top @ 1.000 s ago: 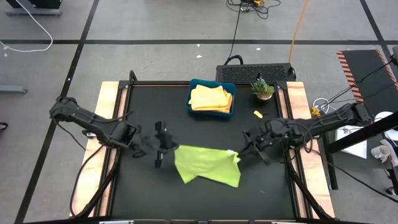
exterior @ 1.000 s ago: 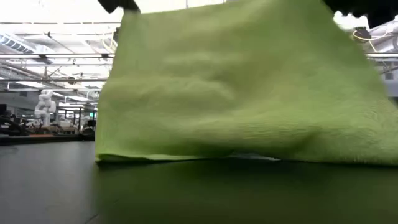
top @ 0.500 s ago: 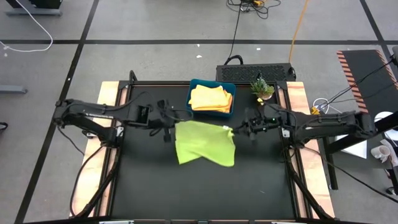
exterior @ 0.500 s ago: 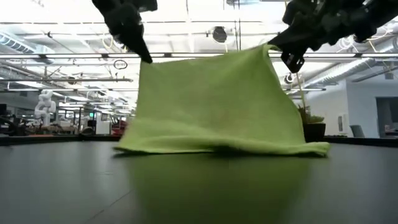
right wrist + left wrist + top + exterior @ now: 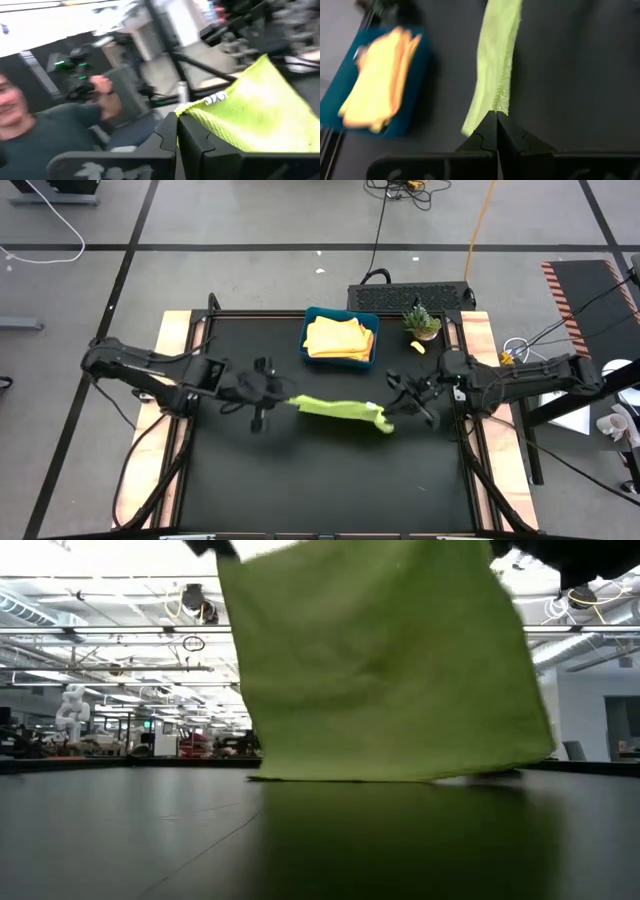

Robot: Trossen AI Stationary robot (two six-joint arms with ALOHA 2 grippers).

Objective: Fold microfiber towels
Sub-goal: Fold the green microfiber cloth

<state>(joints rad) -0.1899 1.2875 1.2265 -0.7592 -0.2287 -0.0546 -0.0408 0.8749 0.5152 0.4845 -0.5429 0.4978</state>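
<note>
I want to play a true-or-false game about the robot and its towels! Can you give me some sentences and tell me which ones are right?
1. Both grippers hold the lime green microfiber towel. True: the left gripper and the right gripper are each shut on a top corner.
2. The lime green towel lies flat on the black table. False: it hangs up between the arms, with only its bottom edge at the table.
3. The rigid blue rectangular tray is empty. False: folded yellow and orange cloths lie in it.
4. A small potted plant stands beside the tray. True.
5. A person shows in the right wrist view. True.
</note>
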